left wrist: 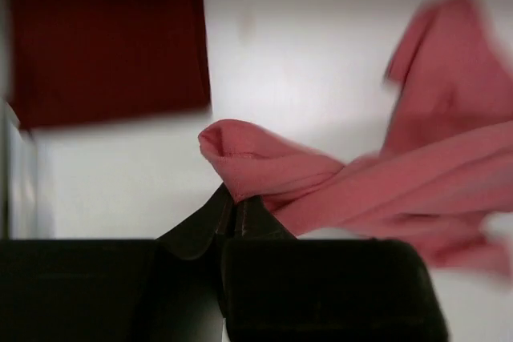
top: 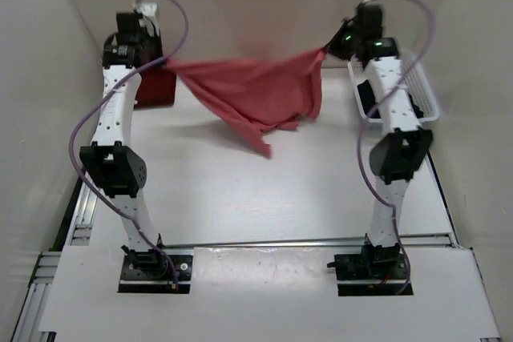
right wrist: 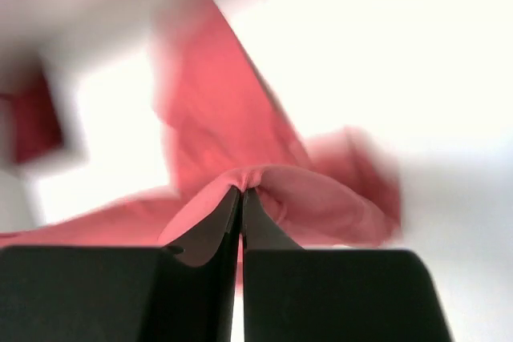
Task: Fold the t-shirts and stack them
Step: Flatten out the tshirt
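The salmon pink t-shirt [top: 256, 95] hangs stretched in the air between my two grippers, above the far part of the table, with one loose end drooping toward the middle. My left gripper [top: 166, 62] is shut on its left corner, seen in the left wrist view [left wrist: 234, 198]. My right gripper [top: 327, 49] is shut on its right corner, seen in the right wrist view [right wrist: 241, 191]. The dark maroon red t-shirt [top: 155, 87] lies folded flat at the far left, also in the left wrist view [left wrist: 108, 50]. The black t-shirt [top: 365, 98] shows dark inside the basket, mostly hidden by my right arm.
A white plastic mesh basket [top: 423, 94] stands at the far right, behind my right arm. White walls close in the table on the left, right and far side. The table's near edge has a metal rail [top: 264, 242].
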`<state>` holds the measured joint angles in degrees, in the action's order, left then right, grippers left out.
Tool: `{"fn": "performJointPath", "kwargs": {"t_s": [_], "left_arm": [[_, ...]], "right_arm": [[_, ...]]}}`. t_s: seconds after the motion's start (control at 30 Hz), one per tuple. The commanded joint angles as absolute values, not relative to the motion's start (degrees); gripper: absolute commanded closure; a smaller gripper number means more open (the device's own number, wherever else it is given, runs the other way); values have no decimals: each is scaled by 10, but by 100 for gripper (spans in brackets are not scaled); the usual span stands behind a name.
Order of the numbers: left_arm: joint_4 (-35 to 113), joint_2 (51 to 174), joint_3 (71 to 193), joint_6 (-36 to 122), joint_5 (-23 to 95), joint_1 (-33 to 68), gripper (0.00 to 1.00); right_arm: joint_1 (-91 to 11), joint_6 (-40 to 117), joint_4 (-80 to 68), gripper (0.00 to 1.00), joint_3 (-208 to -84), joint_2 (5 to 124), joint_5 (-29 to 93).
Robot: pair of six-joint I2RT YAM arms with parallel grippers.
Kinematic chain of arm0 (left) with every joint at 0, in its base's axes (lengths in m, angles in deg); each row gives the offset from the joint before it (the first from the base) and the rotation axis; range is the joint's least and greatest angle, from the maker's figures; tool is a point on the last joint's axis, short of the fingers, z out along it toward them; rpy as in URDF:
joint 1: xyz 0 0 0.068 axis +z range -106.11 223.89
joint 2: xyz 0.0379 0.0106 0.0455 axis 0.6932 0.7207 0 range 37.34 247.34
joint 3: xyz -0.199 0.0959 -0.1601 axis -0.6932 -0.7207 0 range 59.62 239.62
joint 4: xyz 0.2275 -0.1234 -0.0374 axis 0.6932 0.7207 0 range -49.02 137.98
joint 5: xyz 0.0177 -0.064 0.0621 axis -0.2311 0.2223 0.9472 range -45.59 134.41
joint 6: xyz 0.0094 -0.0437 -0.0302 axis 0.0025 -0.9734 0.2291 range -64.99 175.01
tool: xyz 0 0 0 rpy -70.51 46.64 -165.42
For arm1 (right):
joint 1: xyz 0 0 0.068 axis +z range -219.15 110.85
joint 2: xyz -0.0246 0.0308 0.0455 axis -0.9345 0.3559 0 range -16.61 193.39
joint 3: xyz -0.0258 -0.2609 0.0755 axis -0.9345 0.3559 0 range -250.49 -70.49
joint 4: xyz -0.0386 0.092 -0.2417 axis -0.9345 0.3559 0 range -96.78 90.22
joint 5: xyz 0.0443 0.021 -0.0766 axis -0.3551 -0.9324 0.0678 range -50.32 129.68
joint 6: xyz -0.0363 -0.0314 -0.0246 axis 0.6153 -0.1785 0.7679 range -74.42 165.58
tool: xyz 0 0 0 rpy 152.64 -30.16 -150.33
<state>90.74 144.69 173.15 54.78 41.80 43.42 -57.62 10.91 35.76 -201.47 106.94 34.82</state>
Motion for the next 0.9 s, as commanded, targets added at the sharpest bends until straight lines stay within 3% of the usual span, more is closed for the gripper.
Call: {"fn": "performJointPath", "kwargs": {"t_s": [0.0, 0.03, 0.07, 0.23, 0.47, 0.7, 0.87], "left_arm": [[926, 1449, 1959, 550, 468, 442, 88], [911, 1430, 1951, 550, 473, 442, 88], [895, 1412, 1925, 550, 473, 442, 88], [872, 1320, 1739, 550, 471, 416, 88], [878, 1173, 1483, 550, 549, 416, 88], [956, 1010, 1147, 550, 556, 416, 88], [955, 979, 990, 550, 581, 416, 85]], "right_arm": [[-605, 124, 304, 100, -2087, 918, 296], [-605, 118, 210, 100, -1920, 817, 296], [-605, 124, 183, 100, -1862, 778, 296], [-605, 177, 241, 100, -1769, 702, 281], [-564, 184, 267, 100, -1469, 507, 347], [-477, 65, 330, 100, -1084, 285, 379], [-410, -40, 348, 100, -972, 221, 374]]}}
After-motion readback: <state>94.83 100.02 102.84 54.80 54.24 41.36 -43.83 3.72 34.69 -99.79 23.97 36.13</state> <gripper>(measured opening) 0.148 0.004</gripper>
